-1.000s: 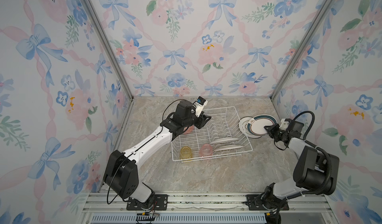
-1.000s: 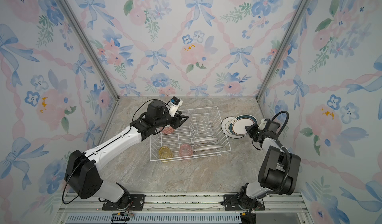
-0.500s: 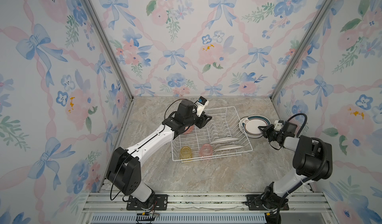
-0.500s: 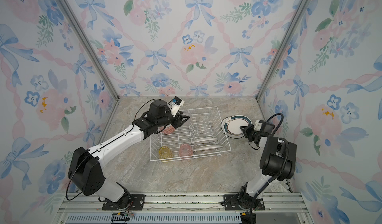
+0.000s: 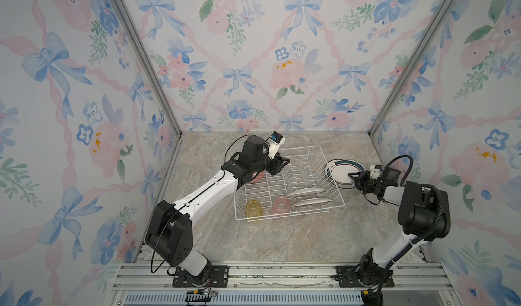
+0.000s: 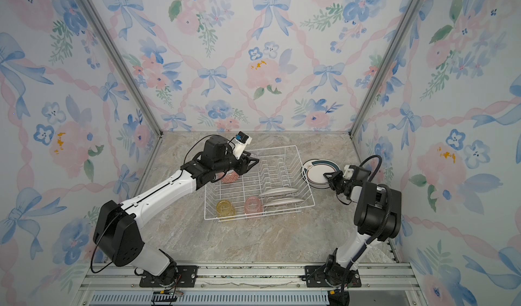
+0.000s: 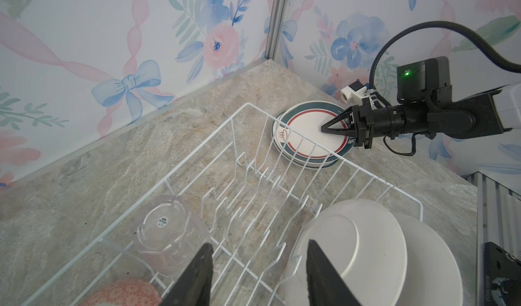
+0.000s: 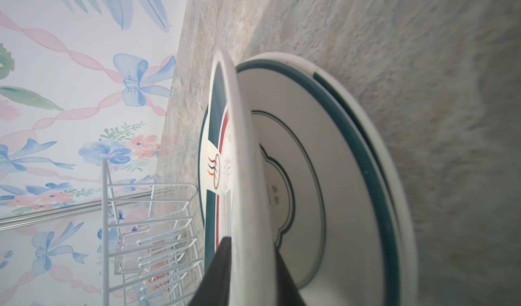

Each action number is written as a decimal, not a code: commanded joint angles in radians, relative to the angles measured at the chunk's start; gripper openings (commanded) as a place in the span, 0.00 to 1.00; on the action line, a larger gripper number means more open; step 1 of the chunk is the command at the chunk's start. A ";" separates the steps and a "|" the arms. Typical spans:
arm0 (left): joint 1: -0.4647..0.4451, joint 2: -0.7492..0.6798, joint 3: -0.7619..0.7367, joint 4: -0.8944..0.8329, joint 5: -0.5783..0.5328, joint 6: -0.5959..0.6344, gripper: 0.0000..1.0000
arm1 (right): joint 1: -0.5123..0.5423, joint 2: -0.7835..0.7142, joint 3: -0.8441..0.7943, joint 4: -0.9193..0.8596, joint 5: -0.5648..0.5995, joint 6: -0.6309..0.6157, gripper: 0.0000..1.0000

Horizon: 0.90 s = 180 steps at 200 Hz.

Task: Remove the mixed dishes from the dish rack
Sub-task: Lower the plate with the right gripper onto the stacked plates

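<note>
Marbled bench [image 5: 282,242] carries the dish rack [image 5: 310,209] at centre. At its three o'clock, our right end effector [image 5: 351,175] straddles the rim of the top plate [image 5: 338,168], probably to stack it; whether it is pinching we cannot tell. The left end effector [image 7: 259,245] hovers spread over the rack.

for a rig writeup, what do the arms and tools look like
Left arm and right arm: white link shells, black joint housings. The left trails a thin black cable loop, the right a ribbed black hose and a green light. Left tool and right tool: black tapered fingers, white camera mounts.
</note>
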 commanded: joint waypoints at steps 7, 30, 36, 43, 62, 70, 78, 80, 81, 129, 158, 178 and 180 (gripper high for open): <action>-0.004 0.016 0.010 -0.016 0.019 0.013 0.49 | 0.010 -0.047 0.036 -0.124 0.033 -0.086 0.31; -0.004 0.015 0.004 -0.016 0.021 0.013 0.49 | 0.011 -0.095 0.058 -0.236 0.078 -0.163 0.43; -0.005 0.016 0.003 -0.016 0.021 0.012 0.49 | 0.013 -0.108 0.066 -0.271 0.093 -0.182 0.45; -0.005 0.014 0.001 -0.016 0.019 0.013 0.49 | 0.016 -0.124 0.077 -0.310 0.114 -0.206 0.47; -0.004 0.013 -0.005 -0.015 0.017 0.016 0.48 | 0.021 -0.169 0.104 -0.417 0.170 -0.266 0.50; -0.005 0.013 -0.008 -0.016 0.016 0.016 0.48 | 0.024 -0.182 0.113 -0.456 0.191 -0.288 0.51; -0.004 0.013 -0.010 -0.016 0.016 0.017 0.48 | 0.024 -0.191 0.122 -0.491 0.215 -0.303 0.52; -0.004 0.013 -0.010 -0.016 0.016 0.017 0.48 | 0.025 -0.193 0.123 -0.498 0.220 -0.307 0.52; -0.004 0.012 -0.010 -0.014 0.016 0.017 0.49 | 0.024 -0.194 0.125 -0.502 0.223 -0.310 0.52; -0.005 0.009 -0.019 -0.016 0.019 0.024 0.49 | 0.033 -0.166 0.162 -0.603 0.274 -0.384 0.55; -0.004 0.004 -0.024 -0.017 0.018 0.025 0.49 | 0.052 -0.145 0.193 -0.657 0.336 -0.421 0.55; -0.004 0.000 -0.028 -0.019 0.015 0.027 0.48 | 0.070 -0.141 0.222 -0.703 0.393 -0.453 0.56; -0.005 -0.001 -0.028 -0.019 0.015 0.027 0.48 | 0.073 -0.141 0.224 -0.707 0.398 -0.455 0.56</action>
